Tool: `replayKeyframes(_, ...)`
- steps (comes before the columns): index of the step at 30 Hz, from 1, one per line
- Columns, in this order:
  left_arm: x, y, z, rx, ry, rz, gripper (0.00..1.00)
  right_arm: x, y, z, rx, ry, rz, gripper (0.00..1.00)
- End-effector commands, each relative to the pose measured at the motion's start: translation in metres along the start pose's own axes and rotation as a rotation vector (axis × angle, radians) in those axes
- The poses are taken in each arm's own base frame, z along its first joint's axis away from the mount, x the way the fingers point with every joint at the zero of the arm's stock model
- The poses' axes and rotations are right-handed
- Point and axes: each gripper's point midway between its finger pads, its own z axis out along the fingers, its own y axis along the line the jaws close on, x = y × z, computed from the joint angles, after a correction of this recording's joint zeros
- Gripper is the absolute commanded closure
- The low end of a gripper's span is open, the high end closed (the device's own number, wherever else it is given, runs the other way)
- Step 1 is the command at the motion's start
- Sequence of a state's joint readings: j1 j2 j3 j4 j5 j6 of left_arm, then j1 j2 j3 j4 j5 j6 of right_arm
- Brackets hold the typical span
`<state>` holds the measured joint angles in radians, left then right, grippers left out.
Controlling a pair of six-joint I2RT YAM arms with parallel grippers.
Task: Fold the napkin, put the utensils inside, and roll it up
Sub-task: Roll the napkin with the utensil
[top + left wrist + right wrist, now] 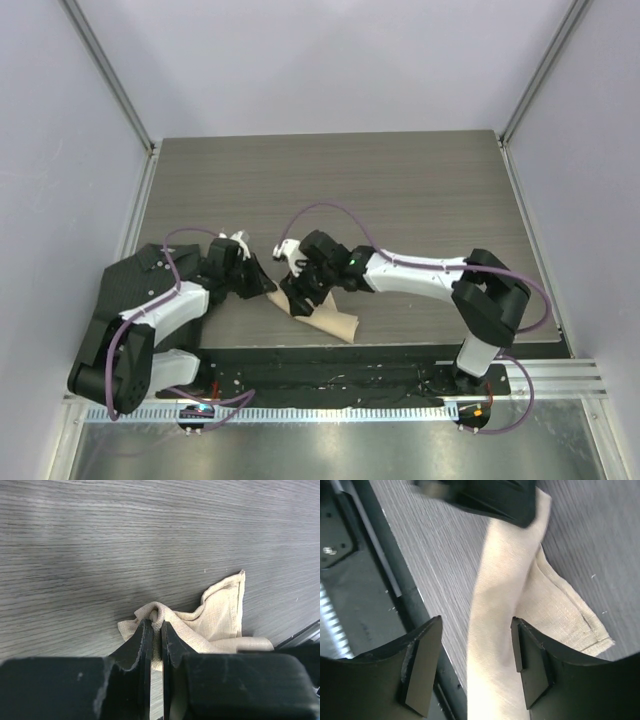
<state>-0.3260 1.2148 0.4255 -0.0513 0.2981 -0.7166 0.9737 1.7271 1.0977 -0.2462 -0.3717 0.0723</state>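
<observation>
The beige napkin [335, 320] lies bunched into a loose roll near the table's front edge, from the left gripper to beyond the right gripper. My left gripper [266, 286] is shut on a raised fold at the napkin's left end; in the left wrist view the jaws [154, 624] pinch the cloth [220, 615] tightly. My right gripper [300, 297] is open. In the right wrist view its jaws [476, 623] straddle the rolled napkin [500, 595] without closing on it. The left gripper's black fingers [490, 497] show at the top of that view. No utensils are visible; I cannot tell whether they are inside the roll.
The dark base strip [330, 372] and metal rail [350, 410] run along the table's near edge, close to the napkin. It also shows in the right wrist view [355, 585]. Grey walls enclose the wood-grain table [330, 190] on three sides.
</observation>
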Motion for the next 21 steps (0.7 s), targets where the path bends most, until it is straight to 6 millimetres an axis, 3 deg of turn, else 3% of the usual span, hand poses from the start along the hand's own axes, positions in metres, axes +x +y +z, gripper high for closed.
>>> replayKeyframes(1, 0.007, 0.006, -0.002, -0.059, 0.083, -0.003, 0.95, -0.022, -0.013, -0.012, 0.349, -0.061, -0.232, 0.35)
replayKeyframes(4, 0.009, 0.006, -0.002, -0.070, 0.108, -0.011, 0.95, -0.023, -0.009, -0.005, 0.449, -0.074, -0.332, 0.35)
replayKeyframes(8, 0.009, 0.005, -0.002, -0.074, 0.118, -0.015, 0.95, -0.019, -0.002, 0.010, 0.454, -0.053, -0.391, 0.37)
replayKeyframes(16, 0.007, 0.002, -0.004, -0.067, 0.117, -0.012, 0.94, 0.005, -0.016, 0.031, 0.471, 0.030, -0.404, 0.42)
replayKeyframes(21, 0.004, -0.002, -0.005, -0.050, 0.107, -0.003, 0.84, 0.014, -0.025, 0.033, 0.472, 0.056, -0.382, 0.42)
